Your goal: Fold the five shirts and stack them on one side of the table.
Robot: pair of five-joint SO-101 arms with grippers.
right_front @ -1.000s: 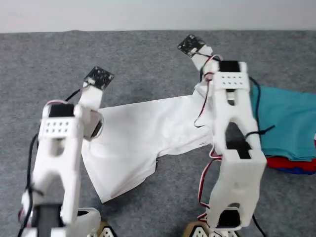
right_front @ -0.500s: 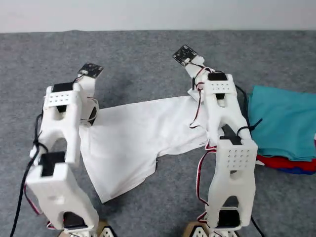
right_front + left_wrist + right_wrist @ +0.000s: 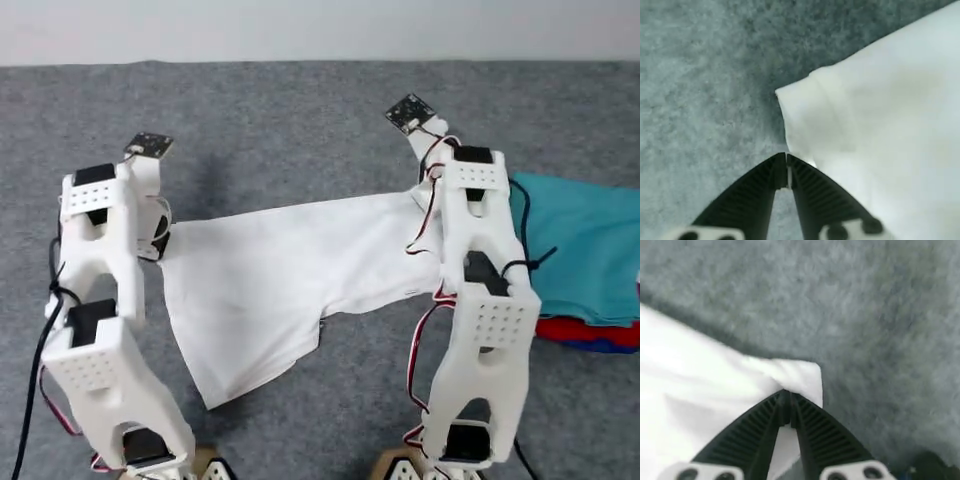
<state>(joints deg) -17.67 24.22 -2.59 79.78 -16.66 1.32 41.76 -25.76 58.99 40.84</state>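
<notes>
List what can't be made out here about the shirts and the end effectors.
High view: folded stack cut off by the picture's edge; shirt count unclear.
High view: held corners of the white shirt hidden under both arms.
Left wrist view: left end effector hides how much cloth it pinches.

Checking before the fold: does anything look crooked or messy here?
The white shirt lies skewed on the table, one flap trailing toward the arms' bases. The left gripper and right gripper each pinch a corner.
</notes>
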